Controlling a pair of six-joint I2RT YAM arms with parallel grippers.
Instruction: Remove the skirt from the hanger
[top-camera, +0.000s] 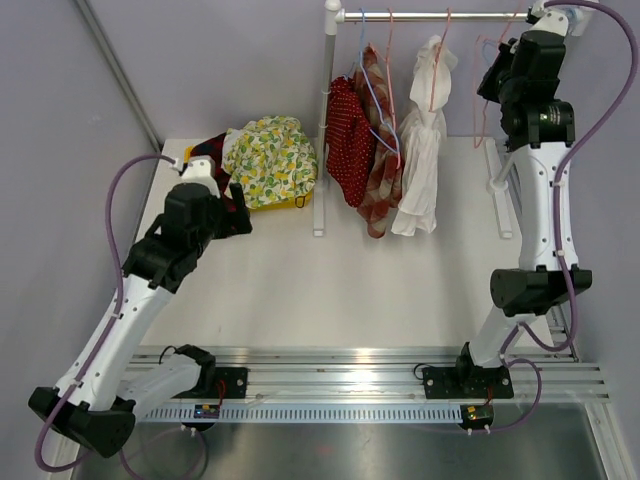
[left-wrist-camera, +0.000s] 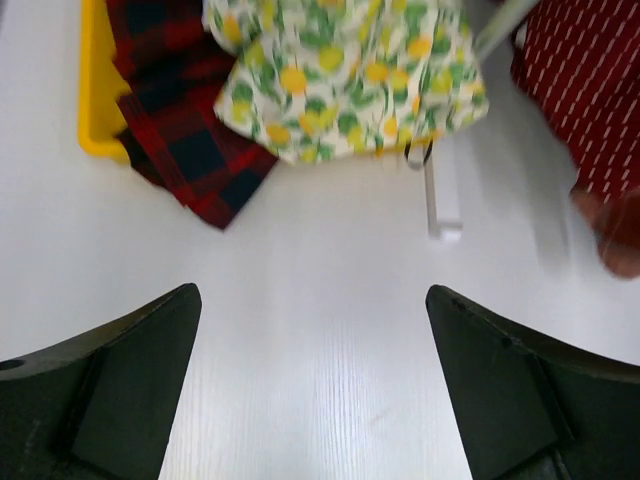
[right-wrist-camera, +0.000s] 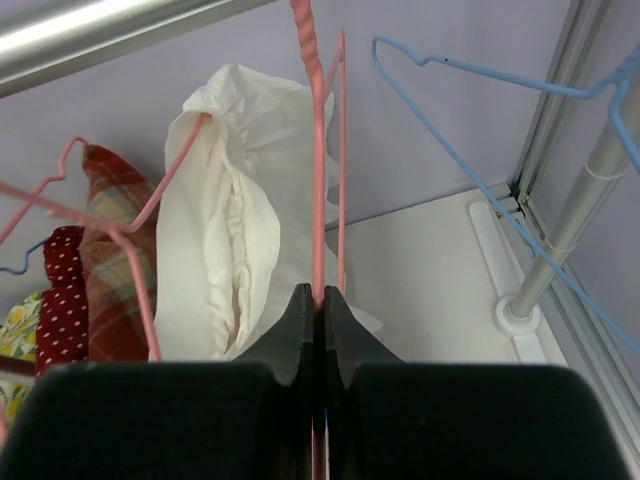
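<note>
right gripper (right-wrist-camera: 320, 295) is up by the metal rail (top-camera: 440, 15), jaws closed flat on a thin pink wire hanger (right-wrist-camera: 318, 200). looks like the bare one beside the white cloth, can't confirm. my read is that the target skirt is already off its hanger, in the yellow basket. the white gathered cloth hangs off the rail at 9 o'clock from those jaws, close by, long axis straight down. left gripper (left-wrist-camera: 310, 300) is spread wide and empty, high over the white table (top-camera: 330, 290), well apart.
</note>
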